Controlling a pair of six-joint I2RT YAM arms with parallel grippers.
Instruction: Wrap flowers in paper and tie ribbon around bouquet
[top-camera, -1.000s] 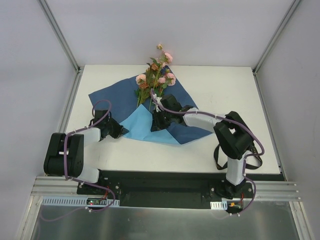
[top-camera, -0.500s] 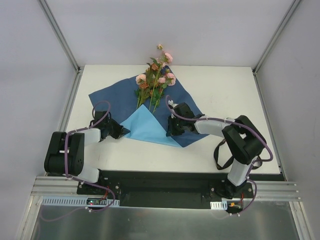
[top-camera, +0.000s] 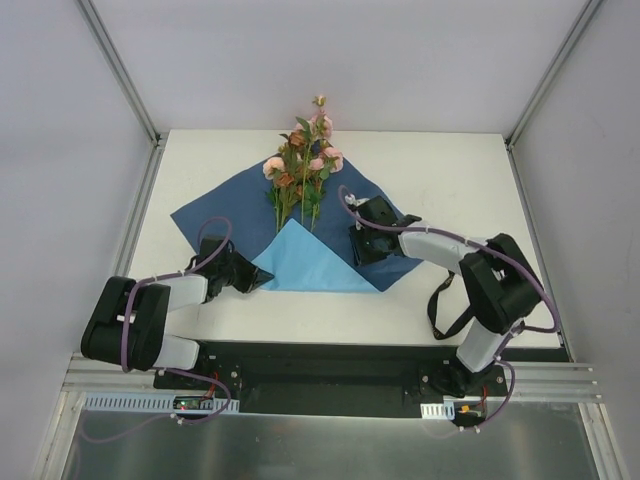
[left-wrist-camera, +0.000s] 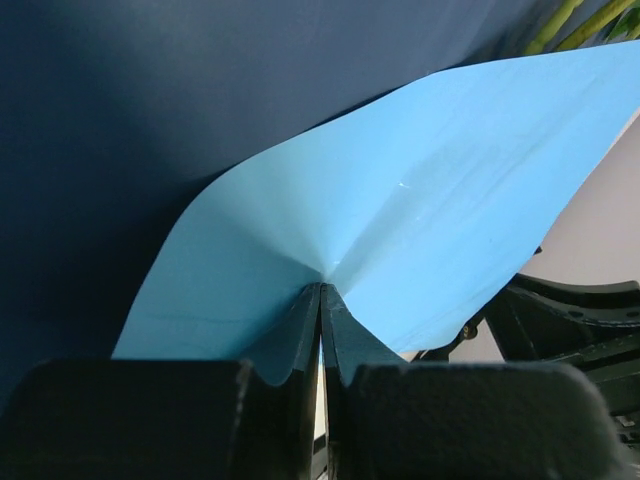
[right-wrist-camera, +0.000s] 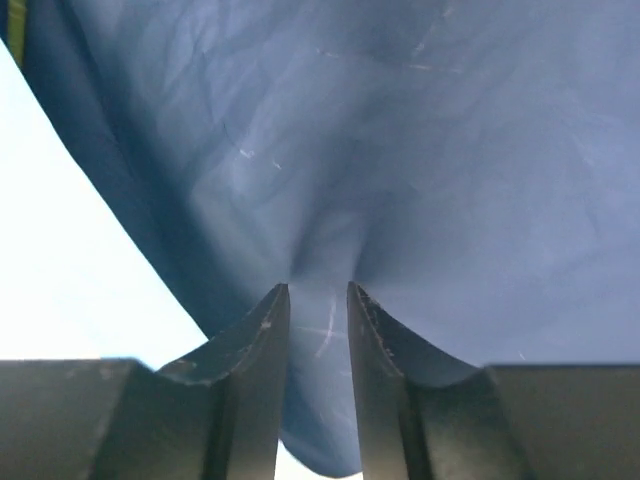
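While the white worktop (top-camera: 450, 170) is carrying the whole arrangement, pale grey walls (top-camera: 350, 60) are enclosing it on three sides, with aluminium frame posts (top-camera: 120, 70) rising from its far corners. A black base plate (top-camera: 330, 360) and an aluminium rail (top-camera: 330, 385) are running along the near edge, where both arms are standing.

The paper (top-camera: 225, 205) is lying flat across the middle of the worktop, navy face up, with one corner pointing at the far edge. Its near corner is folding over, showing a light blue triangle. The flowers (top-camera: 300, 170) are resting on the paper's far half, with the stems pointing toward the near edge and the blooms reaching past the paper's far corner.

The left gripper (top-camera: 258, 278) is lying low toward the near-left corner, its jaws closing tight on the light blue flap, which is creasing at the fingertips (left-wrist-camera: 300, 320). The right gripper (top-camera: 362, 250) is pressing onto the navy face right of centre. Its jaws are standing narrowly apart with a pucker of paper between them; whether they are clamping it cannot be told.
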